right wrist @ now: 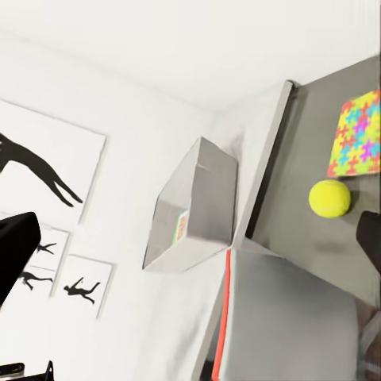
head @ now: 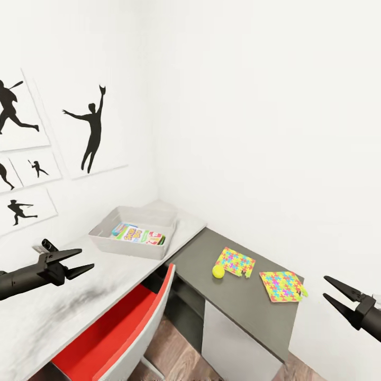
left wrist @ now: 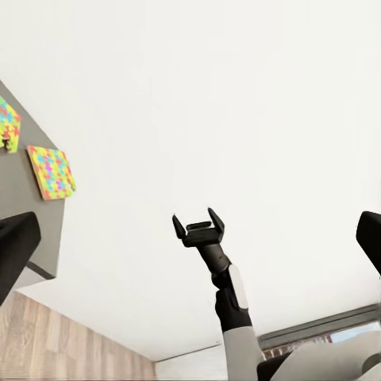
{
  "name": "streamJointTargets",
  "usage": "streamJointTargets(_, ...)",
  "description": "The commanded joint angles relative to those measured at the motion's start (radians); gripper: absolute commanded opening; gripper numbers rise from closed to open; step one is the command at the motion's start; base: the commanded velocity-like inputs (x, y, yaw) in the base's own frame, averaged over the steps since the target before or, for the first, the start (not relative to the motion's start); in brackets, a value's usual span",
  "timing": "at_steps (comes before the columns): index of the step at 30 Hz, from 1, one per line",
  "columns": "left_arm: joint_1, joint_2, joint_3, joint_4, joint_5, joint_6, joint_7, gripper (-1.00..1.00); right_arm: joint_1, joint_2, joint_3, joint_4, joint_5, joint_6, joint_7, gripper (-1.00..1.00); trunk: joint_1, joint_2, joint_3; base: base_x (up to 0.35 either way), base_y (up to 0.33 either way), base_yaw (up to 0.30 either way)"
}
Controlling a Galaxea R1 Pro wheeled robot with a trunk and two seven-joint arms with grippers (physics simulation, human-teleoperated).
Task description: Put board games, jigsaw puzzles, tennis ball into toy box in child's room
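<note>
Tucking under the table [head: 106,275], red chair [head: 114,330], tennis ball [head: 218,271] touching jigsaw puzzle [head: 236,262], left pincer [head: 79,262] and right pincer [head: 329,290] both released, empty.

Left gripper [head: 84,262] and right gripper [head: 329,290] raised, jaws parted (both empty).

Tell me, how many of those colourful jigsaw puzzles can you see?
2, both flat on the dark grey desk section: one jigsaw puzzle touching the tennis ball, the other jigsaw puzzle nearer its edge.

Ball [head: 218,271] touches left puzzle [head: 236,262] (toy box [head: 106,241] further left).
</note>
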Motion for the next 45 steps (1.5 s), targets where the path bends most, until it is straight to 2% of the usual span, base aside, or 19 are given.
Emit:
streamJointTargets(1,-0.003,0.001,-0.005,0.001,0.004,0.004,-0.004,1.00,0.000,0.000,-0.001,0.000,0.006,0.003,0.007,1.00,0.000,-0.002,-0.002,-0.150,0.005,-0.281)
streamJointTargets(17,-0.003,-0.001,-0.005,-0.005,0.003,0.004,-0.003,1.00,0.000,0.000,-0.002,0.001,0.006,0.003,0.006,1.00,0.000,-0.002,-0.002,-0.094,0.001,-0.281)
streamJointTargets(45,-0.003,-0.001,-0.006,-0.005,0.003,0.004,-0.002,1.00,0.000,0.000,-0.001,0.001,0.006,0.003,0.005,1.00,0.000,-0.002,-0.002,-0.004,0.000,-0.281)
